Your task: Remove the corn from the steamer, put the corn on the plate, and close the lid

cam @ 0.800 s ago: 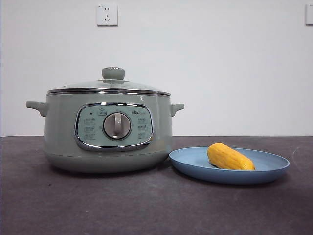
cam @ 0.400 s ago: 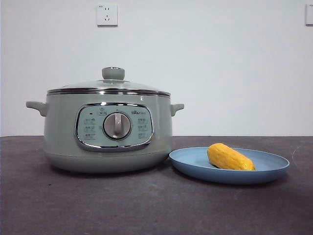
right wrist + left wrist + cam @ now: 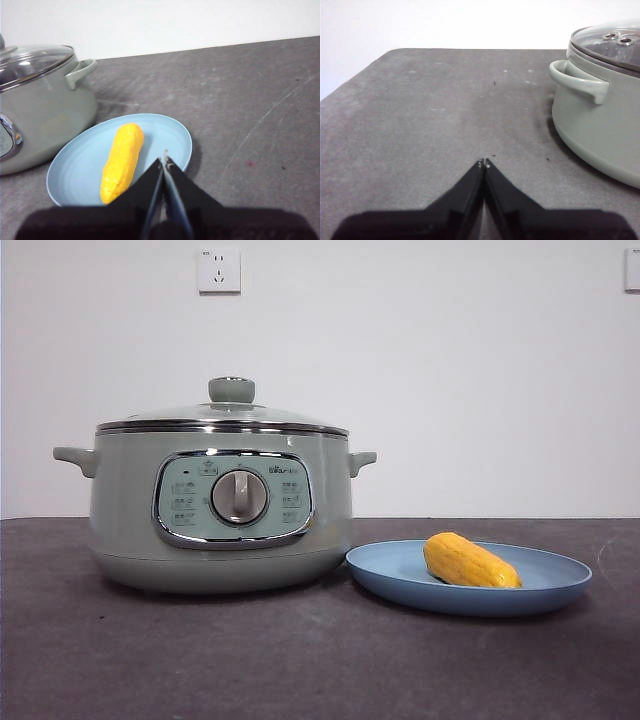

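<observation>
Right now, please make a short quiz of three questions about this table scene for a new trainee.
1. True or false: the corn lies on the plate.
2. Where is the lid? A) on the steamer B) on the table C) in a gripper
3. Fill in: the jaws of the left gripper and of the right gripper are both ____.

Key: 1 true. 2 A: the lid sits closed on the steamer. 3 shut: both hold nothing, the left one over bare table beside the steamer, the right one above the plate's edge next to the corn.
</observation>
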